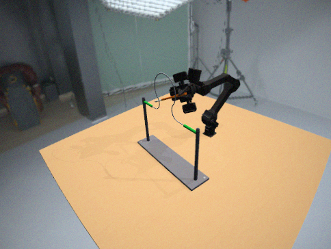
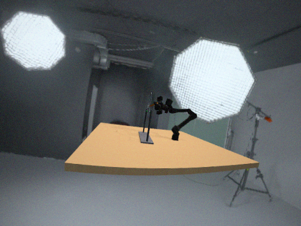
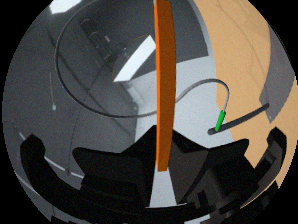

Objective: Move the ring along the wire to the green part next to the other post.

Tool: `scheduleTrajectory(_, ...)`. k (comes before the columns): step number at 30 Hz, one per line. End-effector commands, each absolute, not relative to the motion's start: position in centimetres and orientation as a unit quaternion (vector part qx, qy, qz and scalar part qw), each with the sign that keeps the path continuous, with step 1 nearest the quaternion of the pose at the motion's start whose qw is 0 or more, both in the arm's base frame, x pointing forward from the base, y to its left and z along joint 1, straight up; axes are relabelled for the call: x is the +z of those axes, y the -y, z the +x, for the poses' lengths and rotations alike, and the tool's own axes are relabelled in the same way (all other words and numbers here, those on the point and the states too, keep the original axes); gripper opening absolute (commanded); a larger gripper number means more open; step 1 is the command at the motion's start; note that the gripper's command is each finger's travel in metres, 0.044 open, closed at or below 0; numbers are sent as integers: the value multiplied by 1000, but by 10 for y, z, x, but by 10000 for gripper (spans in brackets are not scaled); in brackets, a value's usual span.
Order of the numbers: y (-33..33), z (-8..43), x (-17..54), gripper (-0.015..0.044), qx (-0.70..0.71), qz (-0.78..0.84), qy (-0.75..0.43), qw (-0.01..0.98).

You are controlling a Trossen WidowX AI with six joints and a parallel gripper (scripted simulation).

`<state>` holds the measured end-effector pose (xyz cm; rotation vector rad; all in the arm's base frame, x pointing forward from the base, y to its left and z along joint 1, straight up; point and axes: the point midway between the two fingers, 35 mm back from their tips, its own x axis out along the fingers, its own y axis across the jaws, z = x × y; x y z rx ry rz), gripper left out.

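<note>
My gripper (image 1: 184,94) (image 2: 157,103) (image 3: 158,128) is shut on the orange handle (image 1: 169,97) (image 2: 152,105) (image 3: 166,85), which points away from the arm toward the wire. The thin ring at its tip shows almost edge-on in the top view, at the low bend of the grey wire (image 1: 161,73) (image 3: 57,60), close to the green part (image 1: 148,103) by the far post (image 1: 146,120). Whether ring and wire touch is too small to tell. The ring is hidden in the wrist view. The other green part (image 1: 189,128) meets the near post (image 1: 197,154).
The grey wire rises in a tall loop between the posts and passes close by the handle in the top view. A grey base plate (image 1: 167,164) (image 2: 146,138) carries both posts on the tan table (image 1: 256,164) (image 2: 124,155). The arm reaches in from the right.
</note>
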<state>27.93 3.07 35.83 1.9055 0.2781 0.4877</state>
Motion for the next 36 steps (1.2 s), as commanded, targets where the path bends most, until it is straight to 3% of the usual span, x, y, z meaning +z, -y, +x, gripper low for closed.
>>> scheduleTrajectory(1,-28,279,369,-150,209,814,-106,531)
scheduleTrajectory(17,-18,286,392,-150,184,845,-79,495)
scheduleTrajectory(36,-16,286,393,-150,166,809,-100,555)
